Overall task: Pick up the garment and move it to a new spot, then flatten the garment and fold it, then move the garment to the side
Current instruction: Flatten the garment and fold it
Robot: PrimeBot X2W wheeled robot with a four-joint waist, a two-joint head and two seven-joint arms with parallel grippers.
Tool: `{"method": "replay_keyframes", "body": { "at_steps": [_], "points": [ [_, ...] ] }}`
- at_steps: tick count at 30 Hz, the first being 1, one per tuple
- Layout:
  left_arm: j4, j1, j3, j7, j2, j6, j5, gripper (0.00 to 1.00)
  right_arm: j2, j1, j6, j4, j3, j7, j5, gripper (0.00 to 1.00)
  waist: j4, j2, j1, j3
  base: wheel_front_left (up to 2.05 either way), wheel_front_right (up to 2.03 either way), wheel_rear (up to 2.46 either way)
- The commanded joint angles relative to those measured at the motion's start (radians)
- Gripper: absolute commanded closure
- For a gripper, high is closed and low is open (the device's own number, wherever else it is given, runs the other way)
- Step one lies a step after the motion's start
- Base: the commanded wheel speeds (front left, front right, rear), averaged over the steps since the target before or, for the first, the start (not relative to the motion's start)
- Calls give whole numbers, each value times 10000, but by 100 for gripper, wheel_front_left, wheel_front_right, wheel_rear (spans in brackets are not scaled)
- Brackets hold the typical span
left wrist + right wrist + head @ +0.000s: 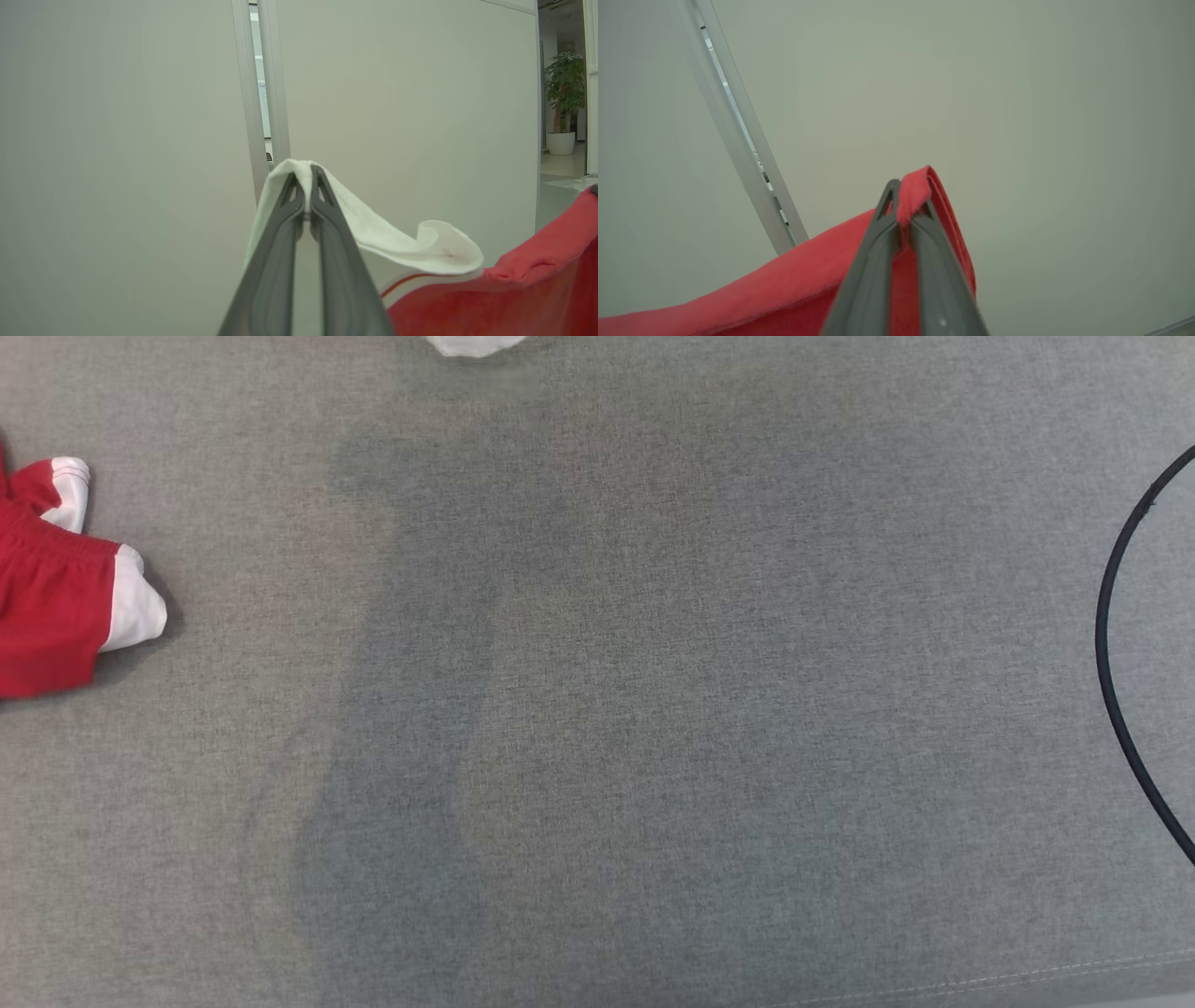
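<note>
Head view: crumpled red garment [47, 607]

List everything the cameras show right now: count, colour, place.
garment: 1, red with white trim, held between both grippers
red cloth: 1, white cuffs, head view's left edge; maybe the same piece
white object: 1, head view's top edge, cut off
cable: 1, black, surface's right edge
surface: 1, grey fabric
potted plant: 1, green, white pot, distant
wall panels: 2, pale, background
left gripper: 1, dark, shut on white trim
right gripper: 1, dark, shut on red edge
</note>
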Motion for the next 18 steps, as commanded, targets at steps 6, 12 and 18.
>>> {"method": "replay_keyframes", "body": {
  "at_steps": [6, 12, 18],
  "points": [
    [269, 313, -415, -365, 98, 22, -575, 100, 15, 310, -1, 180, 182, -203, 87, 100, -33, 0, -1, 423, 0, 0, 0],
    [35, 1428, -494, -843, 156, 20, -1120, 100, 313, 1497, -1, -632, 647, -414, 662, 100, -154, 0, -1, 420, 0, 0, 0],
    [-1133, 3370, 199, -987, 479, 29, -1345, 100, 131, 3924, -1, -2202, 1568, -503, 1697, 100, -56, 0, -1, 104, 0, 0, 0]
  ]
}}
